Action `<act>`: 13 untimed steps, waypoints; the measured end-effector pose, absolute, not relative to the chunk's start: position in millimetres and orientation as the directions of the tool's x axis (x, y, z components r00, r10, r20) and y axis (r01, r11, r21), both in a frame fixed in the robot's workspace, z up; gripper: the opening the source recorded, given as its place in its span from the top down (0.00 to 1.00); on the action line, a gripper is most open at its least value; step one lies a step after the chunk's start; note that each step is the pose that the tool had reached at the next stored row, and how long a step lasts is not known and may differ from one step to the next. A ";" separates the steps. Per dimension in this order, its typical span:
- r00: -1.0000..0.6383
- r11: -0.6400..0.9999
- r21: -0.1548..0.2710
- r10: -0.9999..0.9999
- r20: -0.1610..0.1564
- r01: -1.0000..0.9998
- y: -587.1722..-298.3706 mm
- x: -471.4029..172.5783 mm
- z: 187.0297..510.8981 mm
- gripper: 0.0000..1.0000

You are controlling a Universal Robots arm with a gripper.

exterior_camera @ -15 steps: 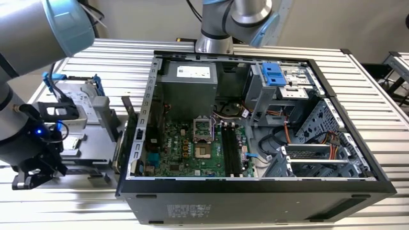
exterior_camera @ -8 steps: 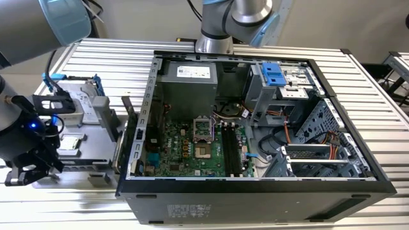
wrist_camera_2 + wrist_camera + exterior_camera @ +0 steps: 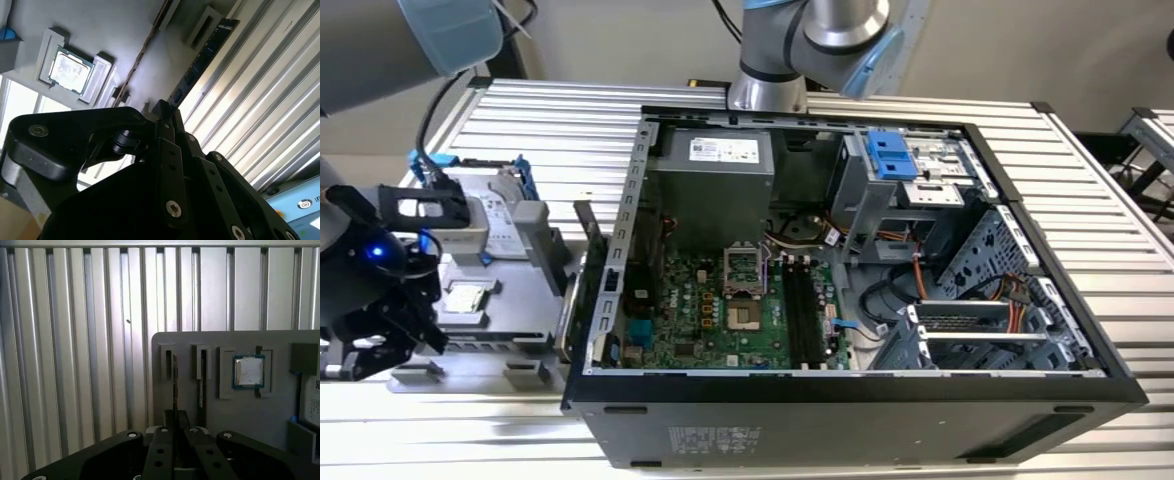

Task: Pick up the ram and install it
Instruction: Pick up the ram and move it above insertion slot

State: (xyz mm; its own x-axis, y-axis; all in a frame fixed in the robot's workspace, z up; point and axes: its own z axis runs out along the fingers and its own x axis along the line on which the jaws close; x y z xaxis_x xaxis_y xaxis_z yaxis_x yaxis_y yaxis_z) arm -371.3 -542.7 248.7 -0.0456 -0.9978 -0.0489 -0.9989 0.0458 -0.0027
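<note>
My pincer [image 3: 175, 421] hung over the grey tray [image 3: 240, 415], jaws together and holding the ram. Another ram [image 3: 206, 52] stick stood on edge in a tray slot. By my judgement, only the pickup was done yet, not the install.

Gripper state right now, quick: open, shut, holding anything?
Gripper: shut, holding the ram, clear of its slot in the grey tray.

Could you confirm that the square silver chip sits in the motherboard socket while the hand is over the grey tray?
Not quite: the square silver chip sits in a recess of the grey tray, as both wrist views show; the hand is over that tray.
</note>
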 end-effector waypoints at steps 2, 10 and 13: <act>-0.055 0.056 -0.003 -0.997 -0.049 -0.998 -542.7 -371.3 252.7 1.00; -0.064 0.064 -0.003 -0.997 -0.049 -0.998 -542.6 -371.3 268.1 1.00; -0.064 0.064 -0.003 -0.997 -0.049 -0.998 -542.6 -371.3 273.3 1.00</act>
